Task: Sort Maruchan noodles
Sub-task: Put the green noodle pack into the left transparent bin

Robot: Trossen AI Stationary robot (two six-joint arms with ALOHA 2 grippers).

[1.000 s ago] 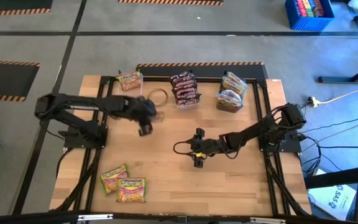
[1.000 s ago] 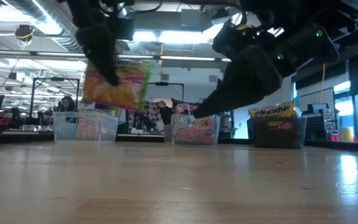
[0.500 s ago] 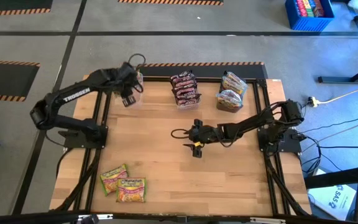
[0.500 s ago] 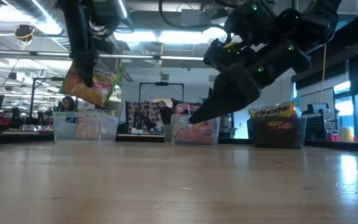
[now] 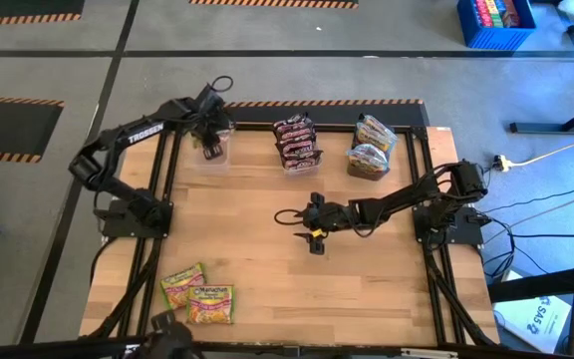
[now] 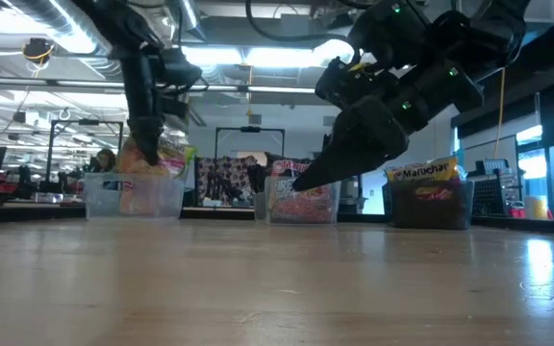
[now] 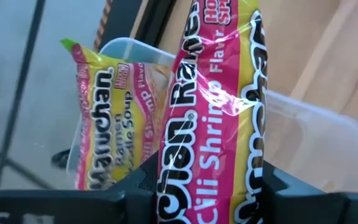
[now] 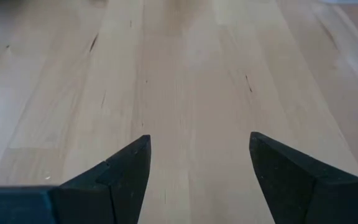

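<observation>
Upright, clamped in the left gripper (image 7: pixel 207 186) over the clear tub (image 5: pixel 213 148) at the table's far-left corner: Maruchan packet (image 7: pixel 213 112) ("Chili Shrimp" readable). Right gripper (image 5: pixel 312 238) apart, mid-table.

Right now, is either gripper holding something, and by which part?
The left gripper pinches a chili shrimp noodle packet near one end, over the clear tub. The right gripper is open, empty.

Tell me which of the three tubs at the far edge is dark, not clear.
The dark tub, nearest the right arm's base; the left tub and middle tub are clear plastic.
</observation>
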